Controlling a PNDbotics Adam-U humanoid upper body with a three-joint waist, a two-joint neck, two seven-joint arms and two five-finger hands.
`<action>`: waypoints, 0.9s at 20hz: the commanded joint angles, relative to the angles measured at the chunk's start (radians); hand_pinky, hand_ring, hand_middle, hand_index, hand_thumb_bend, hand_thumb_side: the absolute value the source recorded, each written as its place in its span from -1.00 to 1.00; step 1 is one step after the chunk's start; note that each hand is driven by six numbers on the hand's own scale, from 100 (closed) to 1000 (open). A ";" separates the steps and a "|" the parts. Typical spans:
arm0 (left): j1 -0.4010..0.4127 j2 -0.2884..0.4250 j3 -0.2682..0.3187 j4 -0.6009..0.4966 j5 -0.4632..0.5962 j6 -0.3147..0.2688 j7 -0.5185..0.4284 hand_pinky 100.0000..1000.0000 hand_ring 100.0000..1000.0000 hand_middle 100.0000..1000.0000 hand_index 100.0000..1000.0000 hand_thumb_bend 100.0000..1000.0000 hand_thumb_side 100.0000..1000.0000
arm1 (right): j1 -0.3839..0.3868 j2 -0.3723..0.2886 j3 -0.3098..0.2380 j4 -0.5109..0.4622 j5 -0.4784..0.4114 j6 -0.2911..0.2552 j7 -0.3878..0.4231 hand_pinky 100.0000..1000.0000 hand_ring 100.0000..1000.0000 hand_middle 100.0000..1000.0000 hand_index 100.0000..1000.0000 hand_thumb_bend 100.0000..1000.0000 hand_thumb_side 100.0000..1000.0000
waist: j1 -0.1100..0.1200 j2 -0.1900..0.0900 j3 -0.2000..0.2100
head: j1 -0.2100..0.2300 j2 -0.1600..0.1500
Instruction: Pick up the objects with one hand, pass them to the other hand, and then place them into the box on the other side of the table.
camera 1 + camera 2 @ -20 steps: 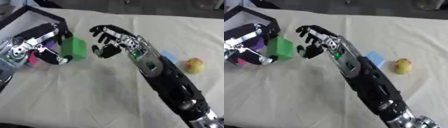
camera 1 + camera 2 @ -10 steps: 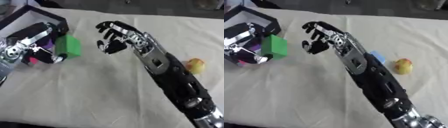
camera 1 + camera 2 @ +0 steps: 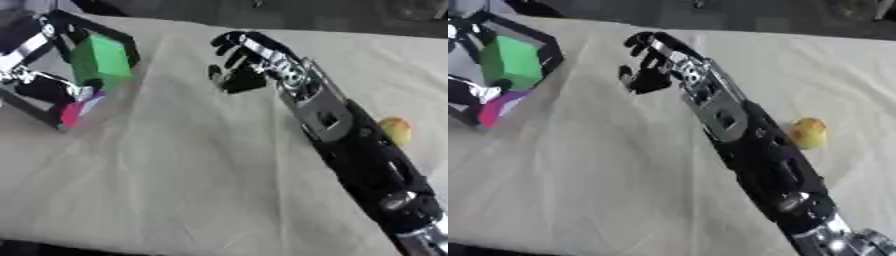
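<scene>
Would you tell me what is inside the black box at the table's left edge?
The black box shows a green block held by the left hand, with something pink below. The rest is covered.

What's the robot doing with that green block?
The left robot hand is holding the green block over the black box at the table's left side. The right robot hand hangs open above the cloth, holding nothing. A yellow fruit-like thing lies on the table beside the right arm.
</scene>
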 commanded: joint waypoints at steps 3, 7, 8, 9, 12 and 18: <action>0.000 0.077 0.080 0.013 0.046 0.038 0.079 0.58 -0.07 -0.60 -0.54 -0.71 -1.00 | -0.019 -0.015 -0.011 -0.025 -0.083 0.041 -0.085 0.42 0.50 0.63 0.64 -1.00 0.33 | 0.009 -0.025 0.005 | 0.019 -0.002; -0.006 0.097 0.099 0.082 0.052 0.056 0.111 0.58 -0.07 -0.59 -0.53 -0.71 -1.00 | -0.022 -0.015 -0.004 -0.016 -0.148 0.044 -0.140 0.43 0.51 0.63 0.63 -1.00 0.28 | 0.009 -0.025 0.006 | 0.038 -0.002; -0.010 0.099 0.103 0.106 0.051 0.063 0.115 0.58 -0.07 -0.59 -0.53 -0.72 -1.00 | -0.025 -0.017 -0.005 -0.015 -0.162 0.044 -0.153 0.42 0.50 0.62 0.63 -1.00 0.24 | 0.007 -0.025 0.006 | 0.044 -0.002; -0.016 0.100 0.104 0.129 0.050 0.065 0.118 0.58 -0.07 -0.59 -0.53 -0.72 -1.00 | -0.027 -0.018 -0.005 -0.015 -0.172 0.045 -0.166 0.42 0.50 0.62 0.63 -1.00 0.24 | 0.006 -0.025 0.005 | 0.049 -0.002; -0.036 0.099 0.108 0.204 0.044 0.062 0.125 0.59 -0.06 -0.58 -0.52 -0.73 -1.00 | -0.036 -0.024 -0.008 -0.021 -0.180 0.047 -0.204 0.43 0.55 0.59 0.62 -1.00 0.20 | 0.003 -0.025 0.004 | 0.072 -0.002; -0.084 0.087 0.103 0.346 0.034 0.033 0.130 0.60 -0.04 -0.57 -0.51 -0.80 -1.00 | -0.054 -0.032 -0.020 -0.040 -0.172 0.055 -0.247 0.45 0.62 0.68 0.60 -1.00 0.10 | -0.006 -0.024 0.001 | 0.114 -0.011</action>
